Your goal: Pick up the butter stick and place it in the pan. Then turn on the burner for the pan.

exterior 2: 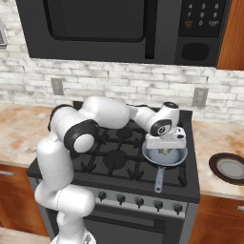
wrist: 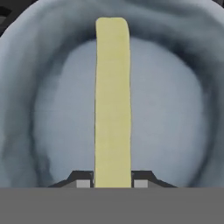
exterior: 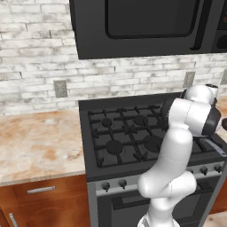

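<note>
Pan [exterior 2: 164, 157] on the front right burner of the stove [exterior 2: 119, 157], handle toward the front edge. Butter stick [wrist: 113, 100] between the fingers [wrist: 83, 181], just over the middle of the pan. Microwave [exterior 2: 119, 28] above the stove. Surface [exterior: 35, 142] to the stove's left. Plate [exterior 2: 229, 167] on the right surface, well apart from the pan. Knobs [exterior 2: 138, 201] along the stove front.

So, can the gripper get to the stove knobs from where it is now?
Probably not yet: the gripper is shut on the butter above the pan. The knobs below the pan handle look unobstructed, so likely yes after release.
</note>
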Available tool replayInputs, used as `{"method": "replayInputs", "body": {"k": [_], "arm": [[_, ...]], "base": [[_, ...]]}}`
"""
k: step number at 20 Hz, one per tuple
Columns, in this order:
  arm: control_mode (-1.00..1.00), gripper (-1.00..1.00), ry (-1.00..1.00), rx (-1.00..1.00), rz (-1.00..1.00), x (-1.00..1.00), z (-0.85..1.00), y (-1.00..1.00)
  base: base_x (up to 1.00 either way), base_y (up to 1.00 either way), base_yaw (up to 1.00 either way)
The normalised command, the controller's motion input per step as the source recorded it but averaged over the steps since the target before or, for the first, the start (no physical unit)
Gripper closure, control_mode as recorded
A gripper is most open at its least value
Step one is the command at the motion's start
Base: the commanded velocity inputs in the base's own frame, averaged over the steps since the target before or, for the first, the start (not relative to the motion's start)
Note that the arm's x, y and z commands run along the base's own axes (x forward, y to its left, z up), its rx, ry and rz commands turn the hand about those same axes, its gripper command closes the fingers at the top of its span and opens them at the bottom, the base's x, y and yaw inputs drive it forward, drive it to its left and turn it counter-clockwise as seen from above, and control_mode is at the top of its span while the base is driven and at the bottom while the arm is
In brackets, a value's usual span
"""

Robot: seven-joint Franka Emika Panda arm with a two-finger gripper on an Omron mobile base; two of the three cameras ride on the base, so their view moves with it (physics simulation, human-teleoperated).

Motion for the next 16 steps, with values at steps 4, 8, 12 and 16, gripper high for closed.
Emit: {"method": "replayInputs", "body": {"k": [4,8,12,16], "arm": [[-1.0,1.0,0.0,0.0,0.01,0.0,-0.2,-0.02],[-1.0,1.0,0.0,0.0,0.01,0.0,-0.29,0.0],[-1.0,1.0,0.0,0.0,0.01,0.0,-0.29,-0.02],[-1.0,1.0,0.0,0.0,0.01,0.01,-0.16,-0.04]], "base": [[0.0,0.0,0.0],[0.0,0.0,0.0],[0.0,0.0,0.0],[0.0,0.0,0.0]]}}
